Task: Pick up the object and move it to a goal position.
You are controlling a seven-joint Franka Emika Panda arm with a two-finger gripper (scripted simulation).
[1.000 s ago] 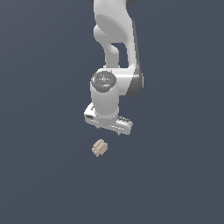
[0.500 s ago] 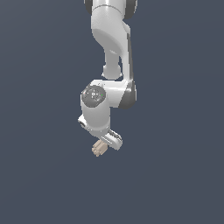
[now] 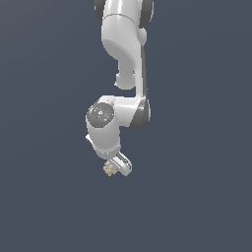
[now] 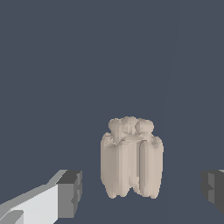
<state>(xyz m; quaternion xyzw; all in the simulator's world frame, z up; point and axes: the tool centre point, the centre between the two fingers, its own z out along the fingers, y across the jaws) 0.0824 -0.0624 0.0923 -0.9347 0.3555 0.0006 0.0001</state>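
Observation:
The object (image 4: 131, 157) is a small beige lumpy block with ridged sides, lying on the dark grey floor. In the wrist view it sits between my two dark fingertips (image 4: 70, 192), with clear gaps on both sides. My gripper (image 4: 142, 190) is open and touches nothing. In the exterior view the white arm leans down over the block (image 3: 109, 169), which peeks out at the exterior view's left of the gripper (image 3: 118, 167); the hand hides part of it and the fingers.
A plain dark grey floor (image 3: 197, 197) fills both views. No other thing shows.
The arm has swung toward the exterior view's left and come down, so the gripper now sits right over the block and covers part of it. The block has not moved.

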